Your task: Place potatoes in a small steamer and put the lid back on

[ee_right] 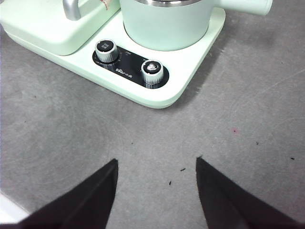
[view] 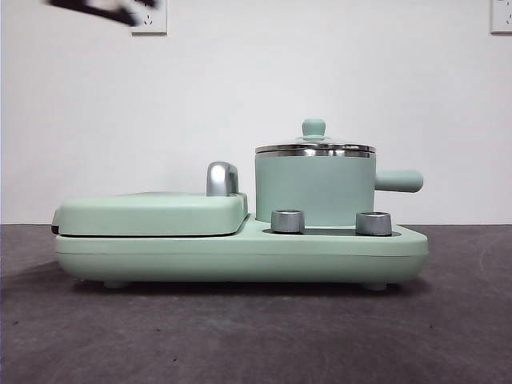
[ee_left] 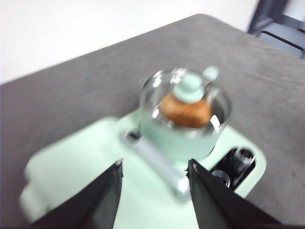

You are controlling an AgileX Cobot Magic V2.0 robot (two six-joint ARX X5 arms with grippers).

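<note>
Glass lid [view: 314, 146] sits on the small steamer [view: 314, 190], potato [ee_left: 186, 112] inside.
Left tool [ee_left: 155, 179] and right tool [ee_right: 156, 179] both gape empty, clear of it.

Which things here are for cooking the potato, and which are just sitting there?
For the job:
potato, inside the pot
small steamer
glass lid, on the pot

Just there:
flat griddle cover
two silver knobs
wall socket

Small white print on the black control panel [ee_right: 129, 65] between two silver dials, a brand mark perhaps, too tiny and blurred to read, no other legible text anywhere
</note>
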